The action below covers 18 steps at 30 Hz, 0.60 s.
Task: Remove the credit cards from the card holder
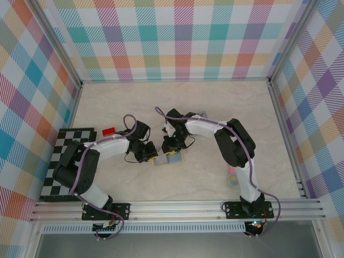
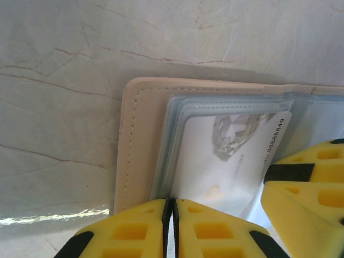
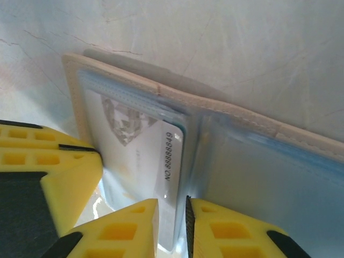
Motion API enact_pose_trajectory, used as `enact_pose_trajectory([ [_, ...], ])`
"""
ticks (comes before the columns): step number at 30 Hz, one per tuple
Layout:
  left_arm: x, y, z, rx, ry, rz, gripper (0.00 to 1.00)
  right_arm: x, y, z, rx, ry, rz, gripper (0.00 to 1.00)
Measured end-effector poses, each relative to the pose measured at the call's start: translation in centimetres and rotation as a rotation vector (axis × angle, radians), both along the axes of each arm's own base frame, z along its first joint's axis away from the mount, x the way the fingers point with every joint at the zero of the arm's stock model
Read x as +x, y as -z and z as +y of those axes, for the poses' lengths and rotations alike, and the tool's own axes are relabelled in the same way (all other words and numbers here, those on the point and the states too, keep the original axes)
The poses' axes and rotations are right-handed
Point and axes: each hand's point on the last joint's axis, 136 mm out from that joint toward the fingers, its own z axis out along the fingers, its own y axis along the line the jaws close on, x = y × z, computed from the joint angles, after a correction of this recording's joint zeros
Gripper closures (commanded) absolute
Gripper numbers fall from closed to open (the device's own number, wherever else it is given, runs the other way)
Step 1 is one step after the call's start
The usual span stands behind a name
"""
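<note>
Left fingers (image 2: 145,228) clenched on the open card holder (image 2: 141,107), right fingers (image 3: 215,228) closing on the clear sleeve of a pale numbered card (image 3: 137,156).

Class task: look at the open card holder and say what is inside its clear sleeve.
Inside the card holder, a white card with printed digits sits in the clear sleeves; anything beneath that card is covered.

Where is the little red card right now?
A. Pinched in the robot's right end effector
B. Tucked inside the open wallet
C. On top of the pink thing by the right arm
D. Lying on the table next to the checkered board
D: the top view shows the small flat red plastic card lying on the pale marble-look table beside the black-and-white checkered board, apart from the open tan leather wallet.
</note>
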Motion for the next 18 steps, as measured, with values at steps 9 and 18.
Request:
enact_pose_trajectory([
  [9, 0.01, -0.01, -0.01, -0.001, 0.0, -0.001, 0.88, -0.3, 0.25, 0.2, 0.017, -0.025, 0.01, 0.85],
  [18, -0.05, 0.03, 0.02, -0.002, 0.0, -0.002, 0.88, -0.32, 0.25, 0.32, 0.033, -0.025, 0.016, 0.95],
])
